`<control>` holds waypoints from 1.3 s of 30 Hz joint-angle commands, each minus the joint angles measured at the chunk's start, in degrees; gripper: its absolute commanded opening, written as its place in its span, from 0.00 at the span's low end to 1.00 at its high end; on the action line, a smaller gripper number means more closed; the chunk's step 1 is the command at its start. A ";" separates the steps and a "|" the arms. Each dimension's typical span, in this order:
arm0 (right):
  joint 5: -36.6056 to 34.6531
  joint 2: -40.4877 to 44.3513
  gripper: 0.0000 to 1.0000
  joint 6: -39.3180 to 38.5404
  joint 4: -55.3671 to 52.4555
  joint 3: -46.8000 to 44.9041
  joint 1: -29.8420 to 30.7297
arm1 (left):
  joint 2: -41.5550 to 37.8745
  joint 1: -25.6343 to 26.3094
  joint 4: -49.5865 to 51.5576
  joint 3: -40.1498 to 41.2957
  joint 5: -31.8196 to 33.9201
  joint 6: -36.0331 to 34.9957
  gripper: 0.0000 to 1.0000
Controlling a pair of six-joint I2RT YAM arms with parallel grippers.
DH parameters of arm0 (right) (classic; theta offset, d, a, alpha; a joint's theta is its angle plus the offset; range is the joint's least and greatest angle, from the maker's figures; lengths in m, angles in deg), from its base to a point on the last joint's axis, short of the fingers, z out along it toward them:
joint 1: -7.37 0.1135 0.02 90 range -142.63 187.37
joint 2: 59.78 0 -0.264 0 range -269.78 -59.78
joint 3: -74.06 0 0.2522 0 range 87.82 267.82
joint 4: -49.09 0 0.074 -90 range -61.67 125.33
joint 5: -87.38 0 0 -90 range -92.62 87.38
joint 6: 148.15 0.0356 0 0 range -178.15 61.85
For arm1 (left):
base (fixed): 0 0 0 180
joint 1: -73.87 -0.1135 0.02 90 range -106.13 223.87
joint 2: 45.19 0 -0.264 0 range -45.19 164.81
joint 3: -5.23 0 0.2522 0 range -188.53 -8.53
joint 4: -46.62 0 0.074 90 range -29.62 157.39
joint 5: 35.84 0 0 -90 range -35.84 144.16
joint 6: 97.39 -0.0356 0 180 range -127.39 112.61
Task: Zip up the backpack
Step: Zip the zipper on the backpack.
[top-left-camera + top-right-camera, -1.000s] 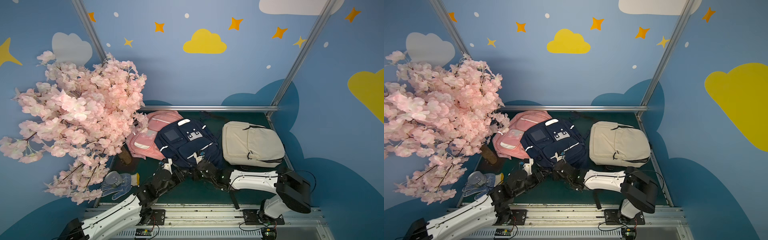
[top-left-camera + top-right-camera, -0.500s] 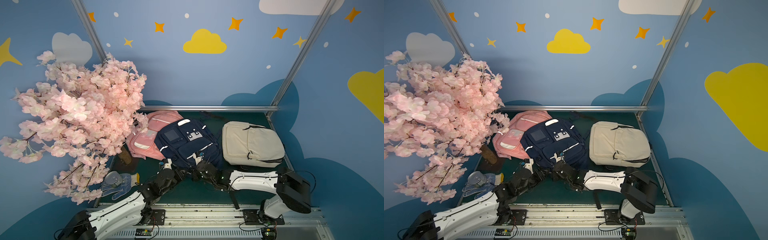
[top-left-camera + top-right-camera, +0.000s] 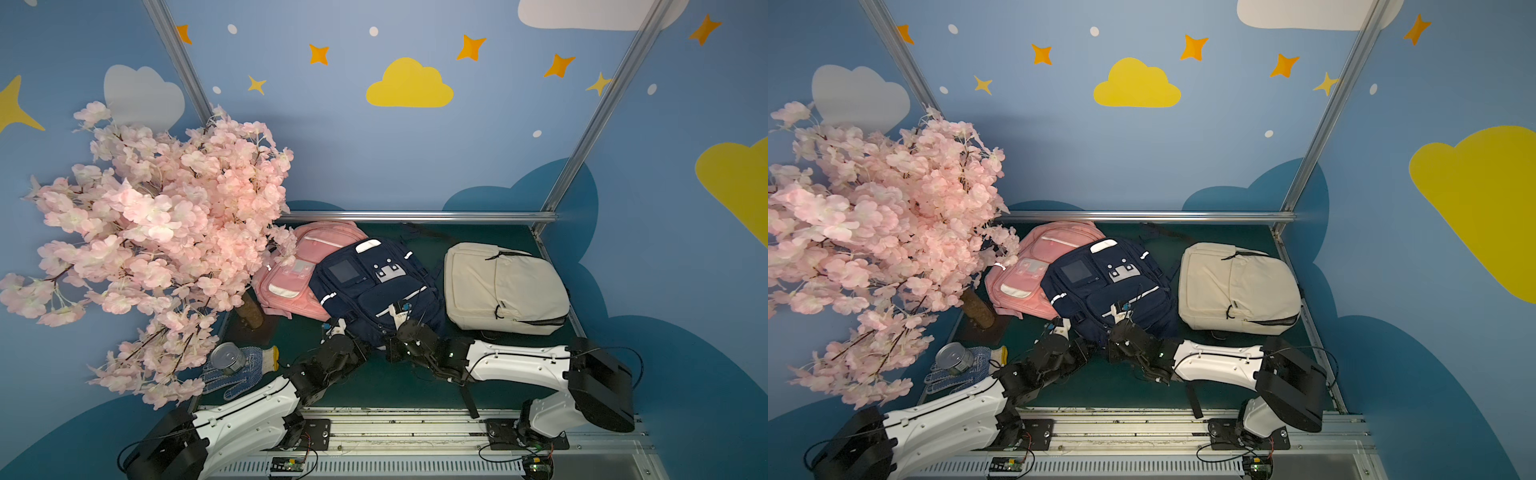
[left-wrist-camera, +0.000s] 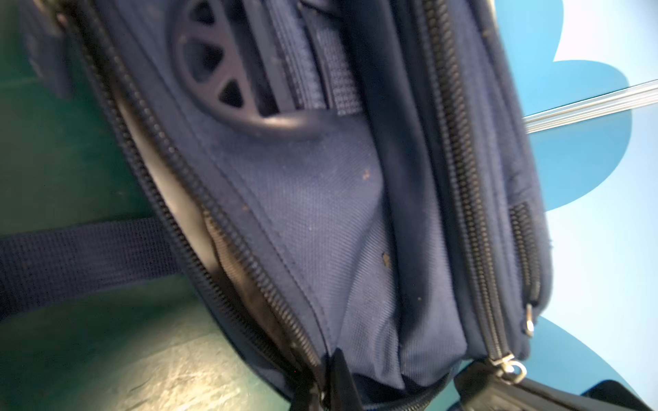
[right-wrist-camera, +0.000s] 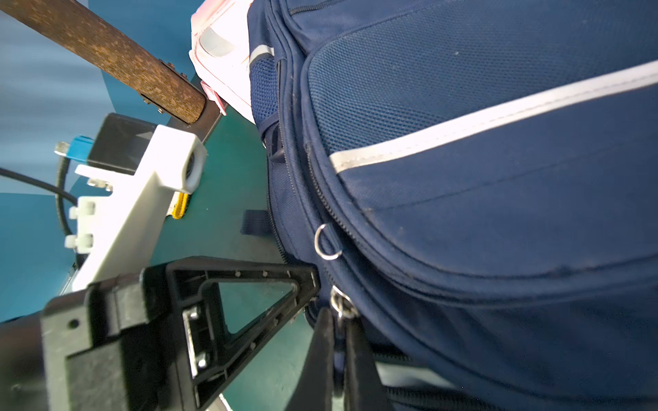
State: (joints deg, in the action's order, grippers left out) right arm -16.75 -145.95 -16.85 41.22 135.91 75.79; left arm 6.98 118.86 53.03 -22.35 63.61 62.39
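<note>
The green tabletop (image 3: pixel 374 390) is carrying the navy backpack (image 3: pixel 374 286), which is lying where it lay a second ago, between a pink backpack (image 3: pixel 291 266) and a cream backpack (image 3: pixel 498 286). The left arm's black elbow is showing more fully than before. The left end effector (image 4: pixel 339 372), spread a second ago, is now pressing together on the navy backpack's open zipper edge. The right end effector (image 5: pixel 340 341) is still pinching the zipper pull (image 5: pixel 340 304) just beside it.
</note>
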 commanded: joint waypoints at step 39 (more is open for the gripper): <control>-7.12 5.53 0.00 -0.23 -11.83 -0.66 2.36 | 9.39 -12.89 8.07 -15.62 -7.15 -9.54 0.03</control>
State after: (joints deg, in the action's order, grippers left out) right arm -19.75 -145.01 -18.93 34.03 136.26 77.98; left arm 17.79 108.65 58.21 -36.95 50.78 56.38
